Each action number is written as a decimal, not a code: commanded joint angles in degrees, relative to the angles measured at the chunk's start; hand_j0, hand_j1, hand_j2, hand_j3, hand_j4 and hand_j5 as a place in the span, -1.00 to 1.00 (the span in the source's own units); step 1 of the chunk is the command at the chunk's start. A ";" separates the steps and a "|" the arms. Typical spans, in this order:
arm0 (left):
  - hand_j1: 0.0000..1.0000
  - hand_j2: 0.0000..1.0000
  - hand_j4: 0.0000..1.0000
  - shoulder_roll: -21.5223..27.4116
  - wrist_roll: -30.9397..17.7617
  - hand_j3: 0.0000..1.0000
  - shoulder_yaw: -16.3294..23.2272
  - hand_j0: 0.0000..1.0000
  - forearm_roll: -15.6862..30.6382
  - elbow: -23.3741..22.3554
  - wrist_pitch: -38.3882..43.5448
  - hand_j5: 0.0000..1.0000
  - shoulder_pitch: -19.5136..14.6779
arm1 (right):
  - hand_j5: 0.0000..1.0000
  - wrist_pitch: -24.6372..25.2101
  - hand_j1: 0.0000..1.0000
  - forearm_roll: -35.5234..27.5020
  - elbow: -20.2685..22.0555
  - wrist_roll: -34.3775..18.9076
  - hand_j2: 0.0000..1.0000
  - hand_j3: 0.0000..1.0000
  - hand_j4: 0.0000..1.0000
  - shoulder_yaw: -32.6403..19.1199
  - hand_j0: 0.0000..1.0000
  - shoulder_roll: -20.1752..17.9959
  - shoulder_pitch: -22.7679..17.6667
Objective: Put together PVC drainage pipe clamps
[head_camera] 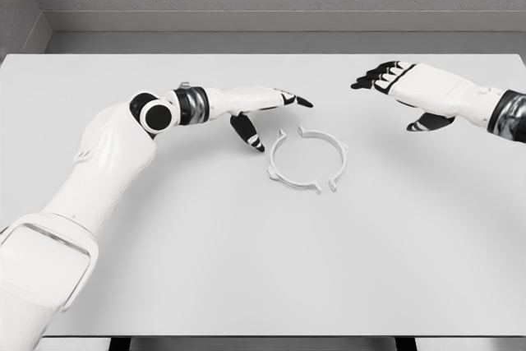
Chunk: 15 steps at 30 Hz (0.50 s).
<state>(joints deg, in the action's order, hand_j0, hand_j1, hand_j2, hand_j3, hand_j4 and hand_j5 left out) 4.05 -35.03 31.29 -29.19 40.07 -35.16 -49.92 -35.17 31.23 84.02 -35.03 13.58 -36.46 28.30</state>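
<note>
Both my robot hands hover open over the white bench (411, 236), and the two pipe clamp halves lie between them.

My left robot hand (251, 108) reaches in from the left with its fingers stretched out flat toward the right and its thumb (247, 132) hanging down toward the bench; it holds nothing, and the thumb tip sits just beside the left clamp half (283, 166) without clearly touching it. That half is a white curved piece, open to the right. The right clamp half (329, 150) faces it, so that the pair forms a rough ring with small gaps at top and bottom. My right robot hand (403, 92) hangs well apart from the ring, to its upper right, fingers loosely spread, gripping nothing.
</note>
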 commanded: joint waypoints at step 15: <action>1.00 1.00 1.00 -2.20 0.03 1.00 1.23 1.00 0.10 -0.34 0.16 1.00 0.00 | 1.00 0.17 1.00 -0.38 0.79 0.03 1.00 1.00 1.00 0.04 1.00 0.16 0.00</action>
<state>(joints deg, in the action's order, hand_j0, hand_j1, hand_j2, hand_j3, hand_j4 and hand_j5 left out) 2.16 -35.03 32.60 -29.51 39.69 -35.15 -49.92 -35.17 31.18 84.80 -35.03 13.64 -36.31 28.30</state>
